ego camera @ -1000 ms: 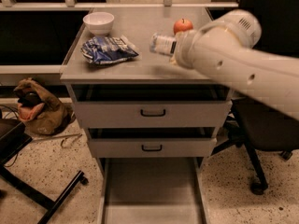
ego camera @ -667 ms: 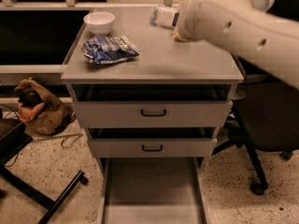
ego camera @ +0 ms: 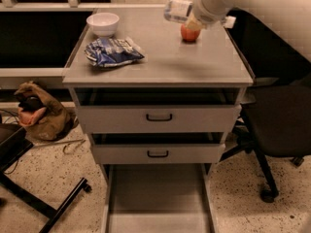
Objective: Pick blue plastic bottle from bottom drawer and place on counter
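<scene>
The blue plastic bottle (ego camera: 177, 9) lies sideways in the air above the back of the counter (ego camera: 160, 64), just left of and above a red apple (ego camera: 189, 33). My gripper (ego camera: 194, 17) holds it at the end of the white arm that comes in from the top right; the wrist hides most of the fingers. The bottom drawer (ego camera: 158, 193) is pulled fully out below the cabinet, and its flat floor is bare.
A white bowl (ego camera: 102, 23) and a crinkled blue-and-white snack bag (ego camera: 112, 51) sit on the counter's left half. The two upper drawers (ego camera: 158, 118) stand slightly open. A black office chair (ego camera: 279, 125) is at the right, a brown bag (ego camera: 39, 113) and black stand legs (ego camera: 46, 203) at the left.
My arm has carried the bottle up and towards the back of the counter, so that it now hangs near the apple.
</scene>
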`<action>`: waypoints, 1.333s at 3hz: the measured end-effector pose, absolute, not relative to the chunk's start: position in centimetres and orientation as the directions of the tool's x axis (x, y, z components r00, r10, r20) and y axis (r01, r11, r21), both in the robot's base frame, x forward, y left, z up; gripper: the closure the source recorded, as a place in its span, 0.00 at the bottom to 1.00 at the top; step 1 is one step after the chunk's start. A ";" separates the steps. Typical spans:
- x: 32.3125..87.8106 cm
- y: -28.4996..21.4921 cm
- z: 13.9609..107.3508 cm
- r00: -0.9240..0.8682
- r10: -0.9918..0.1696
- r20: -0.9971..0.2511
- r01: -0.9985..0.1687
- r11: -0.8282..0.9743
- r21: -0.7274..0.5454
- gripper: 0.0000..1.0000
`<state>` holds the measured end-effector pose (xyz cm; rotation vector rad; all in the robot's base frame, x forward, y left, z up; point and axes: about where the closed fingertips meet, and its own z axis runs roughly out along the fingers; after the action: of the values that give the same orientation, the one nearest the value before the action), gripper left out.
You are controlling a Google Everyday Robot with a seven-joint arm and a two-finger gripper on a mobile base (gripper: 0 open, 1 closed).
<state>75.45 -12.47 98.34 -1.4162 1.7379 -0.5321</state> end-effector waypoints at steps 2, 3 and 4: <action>76.0 -14.4 93.3 -0.121 -0.920 -0.372 -0.749 0.330 -0.574 1.00; 75.0 -14.6 88.8 -0.143 -0.900 -0.411 -0.810 0.345 -0.474 1.00; 74.3 -14.0 84.7 -0.155 -0.874 -0.460 -0.851 0.354 -0.387 1.00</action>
<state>74.29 -14.00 84.73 -1.4950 1.9998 -0.0477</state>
